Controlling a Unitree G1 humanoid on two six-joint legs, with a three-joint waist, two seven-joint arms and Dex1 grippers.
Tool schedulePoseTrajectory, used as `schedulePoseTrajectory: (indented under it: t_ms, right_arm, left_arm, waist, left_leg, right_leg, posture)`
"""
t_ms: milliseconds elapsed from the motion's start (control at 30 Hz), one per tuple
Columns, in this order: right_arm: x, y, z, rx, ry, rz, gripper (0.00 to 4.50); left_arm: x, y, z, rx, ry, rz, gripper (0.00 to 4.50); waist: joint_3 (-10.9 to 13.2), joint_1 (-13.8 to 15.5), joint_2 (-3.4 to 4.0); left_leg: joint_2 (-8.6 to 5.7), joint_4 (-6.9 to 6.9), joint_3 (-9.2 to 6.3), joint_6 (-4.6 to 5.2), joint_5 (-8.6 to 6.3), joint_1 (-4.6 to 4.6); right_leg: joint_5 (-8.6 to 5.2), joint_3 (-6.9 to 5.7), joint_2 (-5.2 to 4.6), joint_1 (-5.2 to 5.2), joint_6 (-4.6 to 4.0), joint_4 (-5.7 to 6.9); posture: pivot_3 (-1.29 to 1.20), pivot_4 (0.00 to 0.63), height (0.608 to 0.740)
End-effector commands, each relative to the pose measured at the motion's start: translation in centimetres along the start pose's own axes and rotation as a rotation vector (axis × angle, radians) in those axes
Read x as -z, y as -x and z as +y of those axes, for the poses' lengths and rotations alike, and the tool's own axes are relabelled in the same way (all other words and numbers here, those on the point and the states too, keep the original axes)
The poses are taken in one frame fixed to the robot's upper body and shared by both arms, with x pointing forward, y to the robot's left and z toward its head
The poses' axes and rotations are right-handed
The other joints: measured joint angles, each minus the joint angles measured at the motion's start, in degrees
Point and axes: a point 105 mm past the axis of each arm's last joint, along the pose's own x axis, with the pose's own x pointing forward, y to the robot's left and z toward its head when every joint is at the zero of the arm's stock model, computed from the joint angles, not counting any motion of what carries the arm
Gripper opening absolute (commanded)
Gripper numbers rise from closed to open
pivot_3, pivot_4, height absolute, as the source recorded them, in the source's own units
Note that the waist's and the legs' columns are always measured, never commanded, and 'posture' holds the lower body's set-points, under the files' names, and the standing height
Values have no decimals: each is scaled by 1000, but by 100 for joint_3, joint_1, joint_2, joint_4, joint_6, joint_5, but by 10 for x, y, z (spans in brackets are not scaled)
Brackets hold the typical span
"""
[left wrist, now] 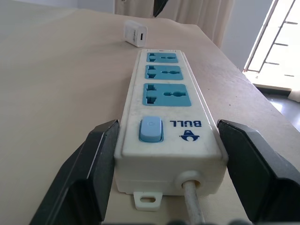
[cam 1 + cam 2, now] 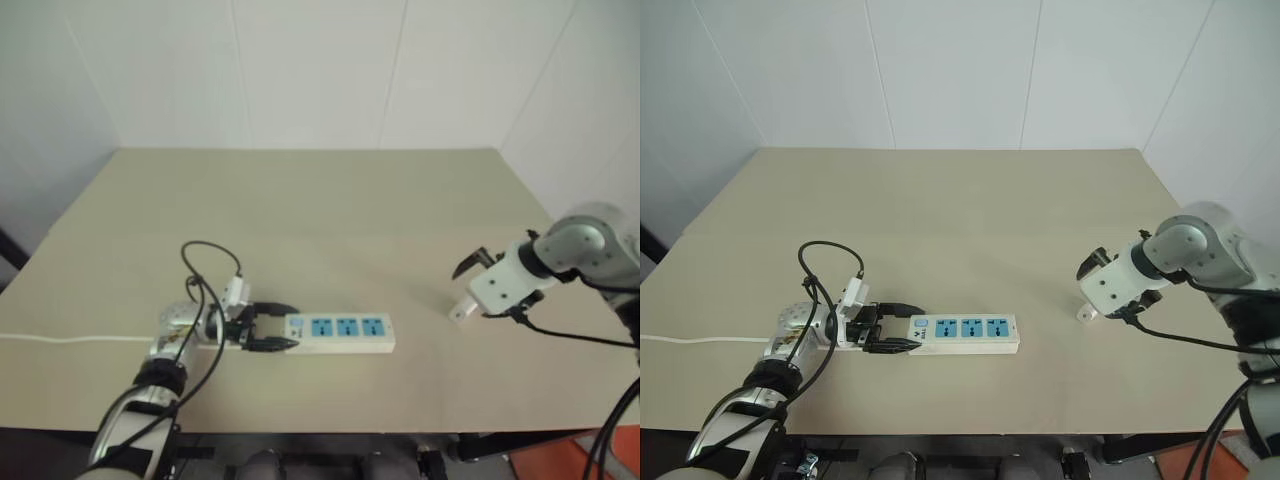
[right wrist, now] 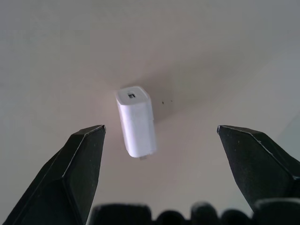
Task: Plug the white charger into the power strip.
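Both eye views look forward and down from head height over the whole counter, while each wrist view sits close and low, all sharing the power strip or white charger.

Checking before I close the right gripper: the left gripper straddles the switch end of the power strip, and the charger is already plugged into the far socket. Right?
Not quite. The white charger is not plugged in: the right wrist view shows it lying loose on the table, below the open right gripper. The left gripper does straddle the power strip at its switch end.
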Motion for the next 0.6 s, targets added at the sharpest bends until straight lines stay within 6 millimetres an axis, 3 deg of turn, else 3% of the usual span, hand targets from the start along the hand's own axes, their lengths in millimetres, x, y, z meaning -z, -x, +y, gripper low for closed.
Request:
schedulePoseTrajectory:
  t_ms: [33, 600]
  right_arm:
    - [2, 1, -2, -34, 60, 13, 4500]
    - [1, -24, -4, -100, 81, -17, 4500]
  left_arm:
    - [5, -4, -6, 23, 2, 19, 3137]
    - [9, 0, -13, -6, -1, 34, 3137]
  waist:
    - [0, -4, 0]
    - [1, -24, 3]
  left_leg:
    - [0, 0, 0, 0, 0, -1]
    - [1, -1, 0, 0, 0, 11]
  right_leg:
    - [0, 0, 0, 0, 0, 0]
    - [-1, 2, 0, 1, -10, 17]
  posture:
    - [0, 150, 740]
    - [0, 150, 740]
